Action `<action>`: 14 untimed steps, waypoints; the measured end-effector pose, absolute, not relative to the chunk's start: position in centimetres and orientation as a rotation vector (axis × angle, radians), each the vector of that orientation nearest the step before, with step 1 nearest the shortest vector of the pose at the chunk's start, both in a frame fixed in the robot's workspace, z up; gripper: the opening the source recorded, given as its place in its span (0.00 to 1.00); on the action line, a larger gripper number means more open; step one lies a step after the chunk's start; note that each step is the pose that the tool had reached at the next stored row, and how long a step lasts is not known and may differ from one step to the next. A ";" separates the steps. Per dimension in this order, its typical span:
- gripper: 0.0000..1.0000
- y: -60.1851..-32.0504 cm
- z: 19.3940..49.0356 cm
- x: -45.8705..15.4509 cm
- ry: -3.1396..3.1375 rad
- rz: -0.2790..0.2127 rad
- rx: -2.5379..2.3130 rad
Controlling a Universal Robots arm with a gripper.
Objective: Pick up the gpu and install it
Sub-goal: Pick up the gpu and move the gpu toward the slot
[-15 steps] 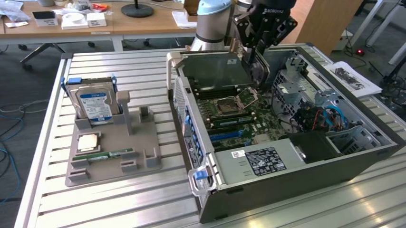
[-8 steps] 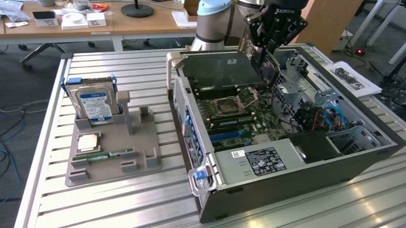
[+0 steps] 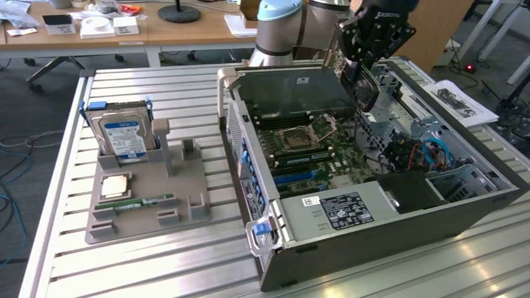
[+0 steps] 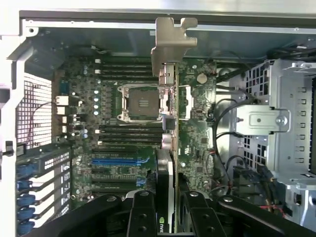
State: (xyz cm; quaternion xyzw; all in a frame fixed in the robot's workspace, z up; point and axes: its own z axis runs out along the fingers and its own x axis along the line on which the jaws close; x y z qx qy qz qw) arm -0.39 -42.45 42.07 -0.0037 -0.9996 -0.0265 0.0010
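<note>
- In the hand (image 4: pixel 170 210), we have the gpu (image 4: pixel 169 123) clamped edge-on, the open case (image 3: pixel 398 230) below.
- We judge it light, stiff, fragile: hold its edges.

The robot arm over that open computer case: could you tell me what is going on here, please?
The gripper holds the gpu edge-on over the motherboard of the open case. The card is not yet seated in a slot. The hard drive stands in the tray on the exterior view's left.

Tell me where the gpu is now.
In the gripper, the gpu hangs on edge above the open computer case, over its motherboard, toward the exterior view's right.
</note>
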 end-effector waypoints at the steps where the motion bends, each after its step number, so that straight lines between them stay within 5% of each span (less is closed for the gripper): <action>1: 0.27 -42.4 42.1 -0.1 -3.138 -0.083 -0.012; 14: 0.27 -42.4 42.1 3.7 -3.138 -0.083 -0.012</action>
